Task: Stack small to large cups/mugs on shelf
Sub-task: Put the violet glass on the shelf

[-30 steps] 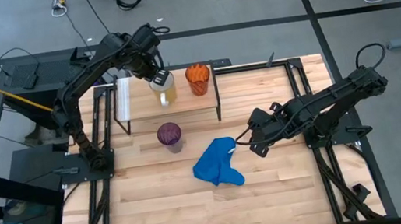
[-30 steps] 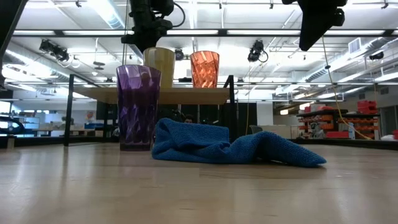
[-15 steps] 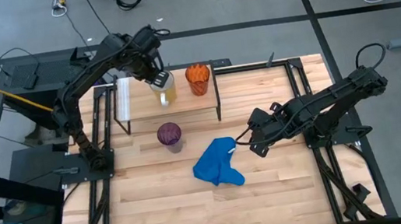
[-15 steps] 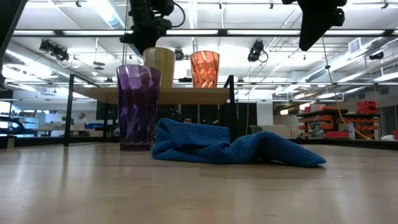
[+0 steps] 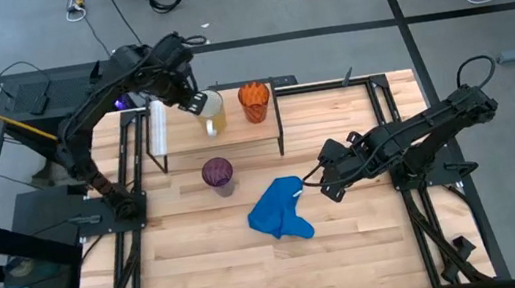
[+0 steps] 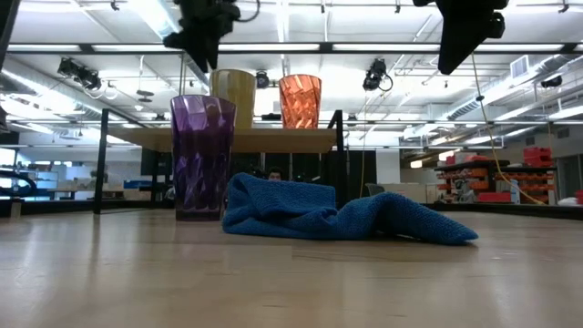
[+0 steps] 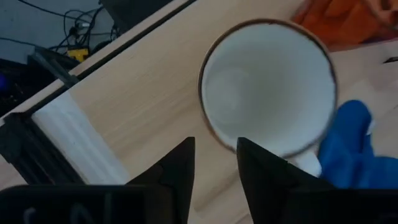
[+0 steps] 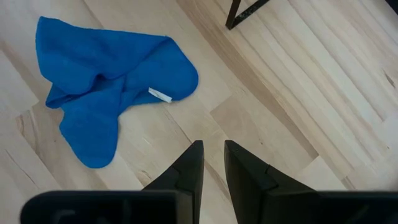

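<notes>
Left fingers (image 7: pixel 214 171) off the mug, parted, backed toward the shelf's white-strip end.

I saw the left gripper (image 5: pixel 189 103) had let go since a second ago; the yellow mug (image 5: pixel 212 111) stood free on the shelf (image 5: pixel 181 135) just beside the orange cup (image 5: pixel 254 101), near the front edge. Purple tumbler (image 5: pixel 218 175) waited on the table (image 5: pixel 352 242) below, blue cloth (image 5: pixel 280 211) nearby. Right gripper (image 5: pixel 321 184) hovered, fingers slightly apart, holding nothing.

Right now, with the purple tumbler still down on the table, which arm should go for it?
Left. Its pincer is open over the shelf, directly behind the purple tumbler. The right pincer hangs beyond the blue cloth.
</notes>
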Robot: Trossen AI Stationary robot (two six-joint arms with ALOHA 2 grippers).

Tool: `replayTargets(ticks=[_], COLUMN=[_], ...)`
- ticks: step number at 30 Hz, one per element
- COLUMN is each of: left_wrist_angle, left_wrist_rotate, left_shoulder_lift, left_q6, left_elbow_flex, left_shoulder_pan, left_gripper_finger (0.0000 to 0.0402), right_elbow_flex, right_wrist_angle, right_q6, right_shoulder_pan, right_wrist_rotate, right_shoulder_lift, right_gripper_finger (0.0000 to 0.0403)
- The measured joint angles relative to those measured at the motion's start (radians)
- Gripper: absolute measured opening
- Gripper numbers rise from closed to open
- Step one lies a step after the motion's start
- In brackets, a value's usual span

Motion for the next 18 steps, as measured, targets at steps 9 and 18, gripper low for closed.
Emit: replayTargets(ticks=[9, 18], left_wrist_angle=[-0.034, -0.049], left_wrist_rotate=[0.007, 0.041], left_shoulder_lift=[-0.133, -0.242], left_q6=[-0.076, -0.187], left_elbow_flex=[0.0, 0.001], left_shoulder_pan=[-0.051, -0.209], left_gripper_finger=[0.0141, 0.0131], right_elbow_flex=[0.0, 0.0], right_wrist_angle=[0.0, 0.0], right_q6=[0.0, -0.002], right_shoulder_pan=[0.0, 0.0], right_wrist_rotate=[0.0, 0.0], right_shoulder_lift=[0.0, 0.0], right_gripper_finger=[0.0071, 0.0071])
